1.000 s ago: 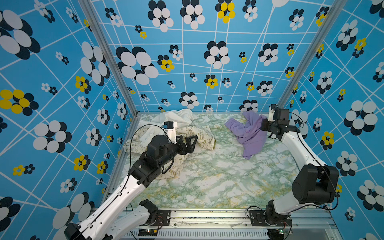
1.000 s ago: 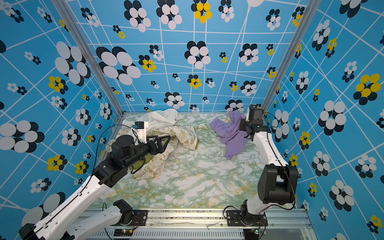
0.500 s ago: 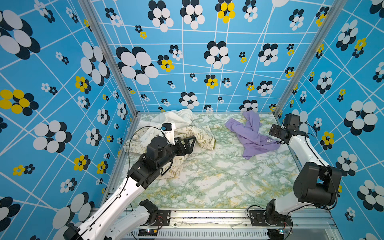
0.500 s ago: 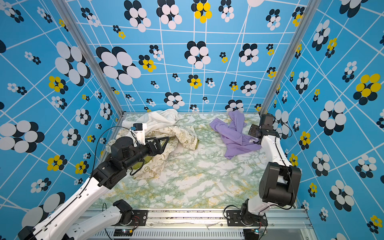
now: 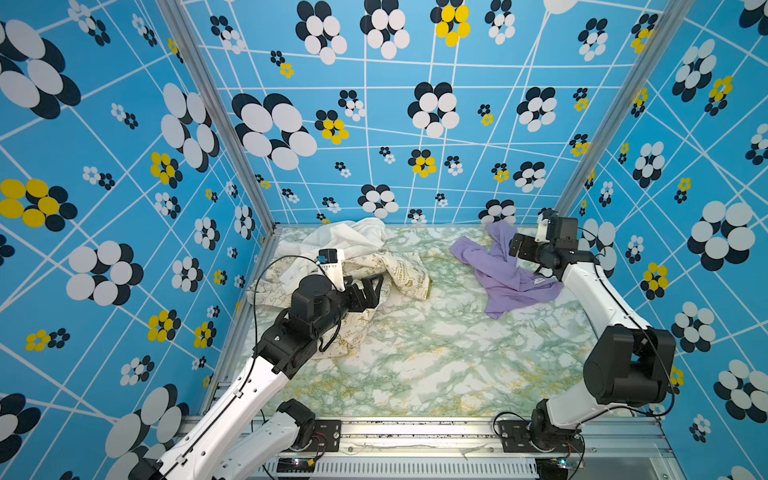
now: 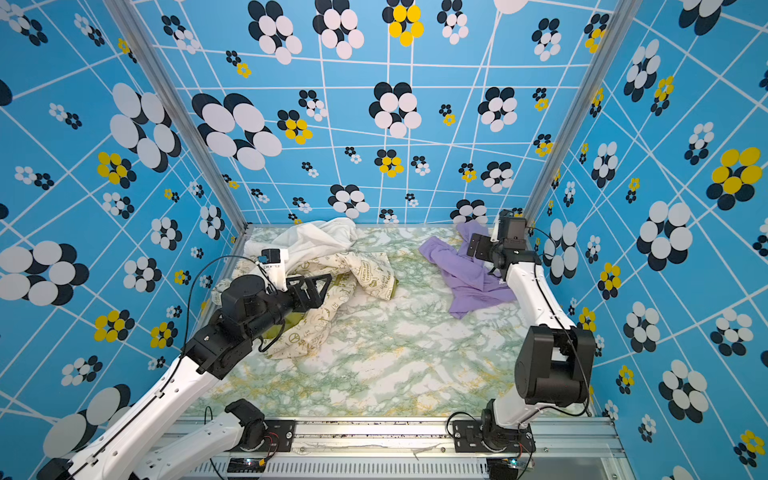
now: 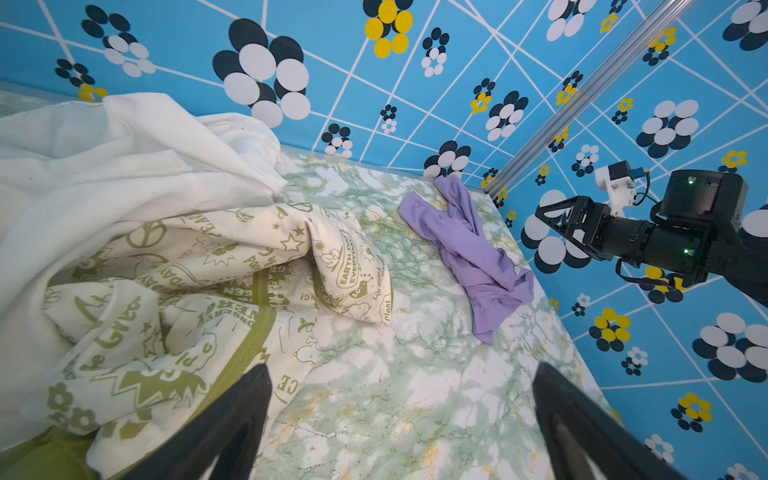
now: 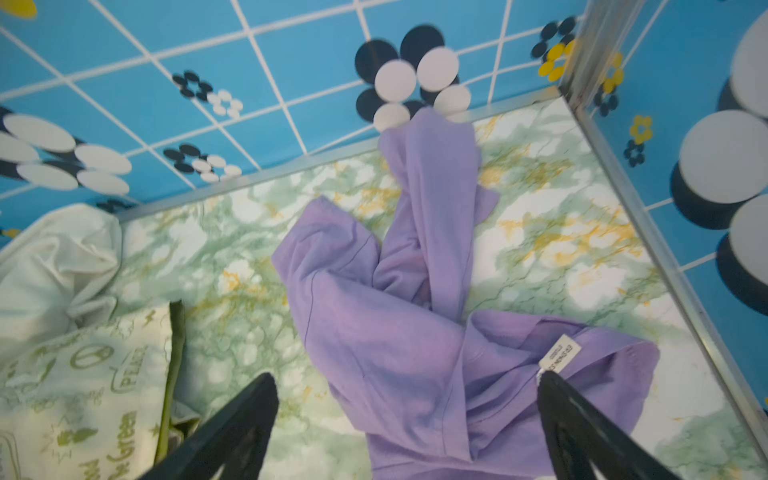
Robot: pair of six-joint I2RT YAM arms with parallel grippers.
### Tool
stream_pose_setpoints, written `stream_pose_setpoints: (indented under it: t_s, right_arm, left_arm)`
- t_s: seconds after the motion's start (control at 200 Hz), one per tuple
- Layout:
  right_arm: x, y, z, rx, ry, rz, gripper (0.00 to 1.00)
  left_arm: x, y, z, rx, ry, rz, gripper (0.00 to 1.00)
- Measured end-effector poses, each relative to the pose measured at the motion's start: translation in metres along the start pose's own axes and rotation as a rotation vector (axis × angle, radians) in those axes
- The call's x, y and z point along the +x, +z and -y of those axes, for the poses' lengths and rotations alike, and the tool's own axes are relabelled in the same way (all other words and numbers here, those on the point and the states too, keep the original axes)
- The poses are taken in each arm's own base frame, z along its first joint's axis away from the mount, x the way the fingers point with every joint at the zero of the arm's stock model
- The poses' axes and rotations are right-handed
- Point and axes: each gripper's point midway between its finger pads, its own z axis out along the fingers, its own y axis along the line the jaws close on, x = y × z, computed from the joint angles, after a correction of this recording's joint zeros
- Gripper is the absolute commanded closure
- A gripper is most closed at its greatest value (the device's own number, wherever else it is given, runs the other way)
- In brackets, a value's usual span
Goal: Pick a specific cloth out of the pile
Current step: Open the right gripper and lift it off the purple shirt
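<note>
- Pile of fabrics (image 5: 353,266) lies at the counter's (image 5: 436,365) far left, by the back wall.
- Sleeved garment (image 5: 503,278) lies well apart, far right, one end reaching that wall.
- Left hand (image 5: 368,291) over the pile; right hand (image 5: 516,248) above the garment.

Robot lab cell, flower-patterned walls (image 5: 415,124)

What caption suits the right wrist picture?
Open right pincer above the lavender garment, lying apart from the pale pile.
</note>
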Motion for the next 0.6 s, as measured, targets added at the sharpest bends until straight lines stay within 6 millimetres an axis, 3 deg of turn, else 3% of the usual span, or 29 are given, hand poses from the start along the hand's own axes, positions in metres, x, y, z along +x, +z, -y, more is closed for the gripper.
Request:
stream_pose_setpoints:
  t_s: [0.18,0.43,0.6]
  right_arm:
    - [0.034,0.027,-0.002,0.012,-0.064,-0.137,0.01]
    - [0.078,0.069,0.021,0.119,-0.144,-0.356,0.01]
    - [0.091,0.086,0.038,0.202,-0.199,-0.457,0.01]
  left_arm:
    - [-0.006,-0.011,-0.02,-0.057,0.003,0.038,0.01]
    - [0.0,-0.014,-0.04,-0.111,0.007,0.046,0.01]
    - [-0.001,-0.016,-0.049,-0.137,0.012,0.049,0.01]
